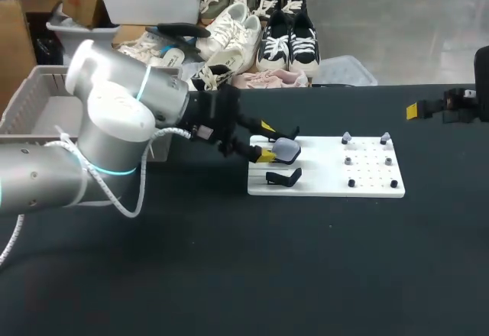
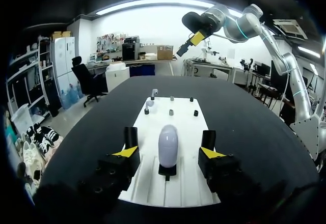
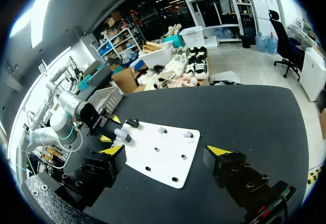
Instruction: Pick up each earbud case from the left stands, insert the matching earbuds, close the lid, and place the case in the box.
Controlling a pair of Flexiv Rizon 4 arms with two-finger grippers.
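Two fingers of the left gripper point(image 2: 169, 140) stand wide apart, flanking the pale grey oval earbud case point(image 2: 168, 146), neither touching it; case sits on a black stand point(image 2: 167, 171) on the white flat board point(image 2: 151, 127). Ahead, at the board's far end: small grey and black pegs point(image 2: 171, 112). Right gripper point(image 3: 168, 151) well beyond, fingers spread, empty.

Left arm point(image 1: 114, 122): silver-grey rounded links, cyan light rings point(image 1: 114, 172) at joints, white braided cable point(image 1: 114, 197) looped alongside. Black wrist block point(image 1: 214, 118) behind black fingers point(image 2: 119, 165), triangular yellow tips. Right arm point(image 2: 244, 25): likewise silver, cyan ring.
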